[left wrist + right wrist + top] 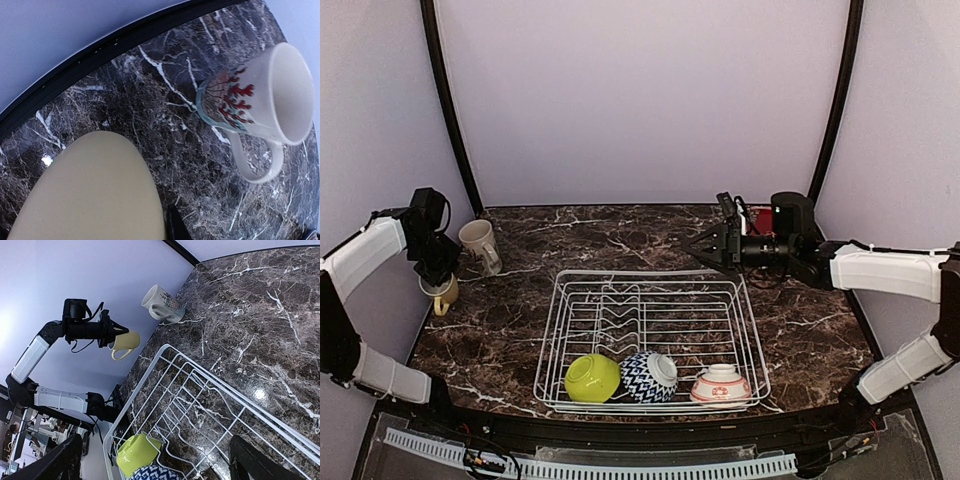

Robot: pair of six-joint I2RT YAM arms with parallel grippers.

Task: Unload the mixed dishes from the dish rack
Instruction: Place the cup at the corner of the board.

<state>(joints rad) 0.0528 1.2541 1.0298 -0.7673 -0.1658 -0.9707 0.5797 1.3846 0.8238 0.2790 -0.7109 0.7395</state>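
Observation:
The white wire dish rack (650, 285) sits mid-table. Along its front lie a lime bowl (592, 378), a navy-zigzag bowl (649, 376) and a pink-white bowl (721, 384). My left gripper (438, 272) is shut on the rim of a yellow mug (442, 293), held over the table's left edge. The left wrist view's lower left is filled by that mug (90, 190). A cream mug (480, 246) with a red pattern stands on the table just behind it, and shows on its side in the left wrist view (260, 95). My right gripper (705, 246) hangs open and empty above the rack's back right corner.
A red object (758, 218) lies behind the right gripper at the back of the dark marble table (820, 340). The rack's central prongs (200, 405) stand bare. Black curved posts rise at both back corners.

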